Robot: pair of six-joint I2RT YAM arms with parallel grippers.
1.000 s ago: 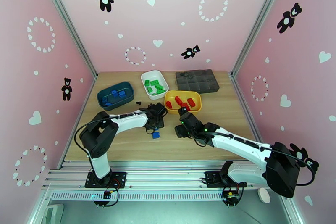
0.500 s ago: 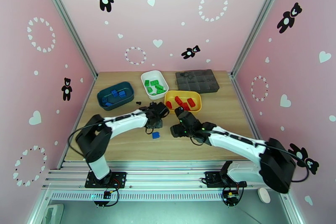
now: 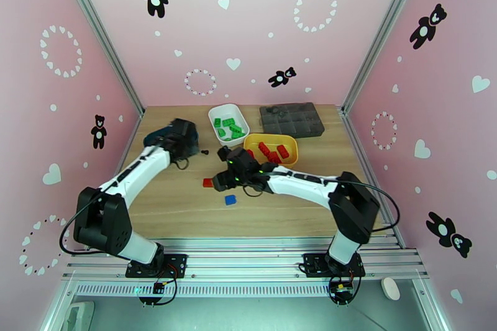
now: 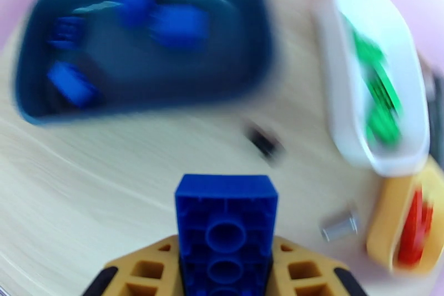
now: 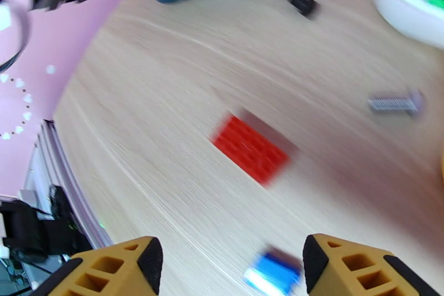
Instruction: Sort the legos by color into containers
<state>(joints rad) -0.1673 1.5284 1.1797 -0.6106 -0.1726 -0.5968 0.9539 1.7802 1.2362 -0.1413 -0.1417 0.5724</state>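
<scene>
Sorting seemingly near done. Grips blue brick (image 4: 226, 219) in left claw (image 4: 225, 250), teal tray (image 4: 166, 78) just ahead; holds right claw (image 5: 233, 261) spread above red brick (image 5: 252, 149) (loose blue one (image 5: 272, 277) closer in). Leaves those three.

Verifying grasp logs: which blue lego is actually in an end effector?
The blue brick clamped in the left end effector. A loose blue lego lies on the table; the rest sit in the teal tray.

Motion blur smears the teal tray (image 4: 166, 86) and the loose red brick (image 5: 252, 149).
</scene>
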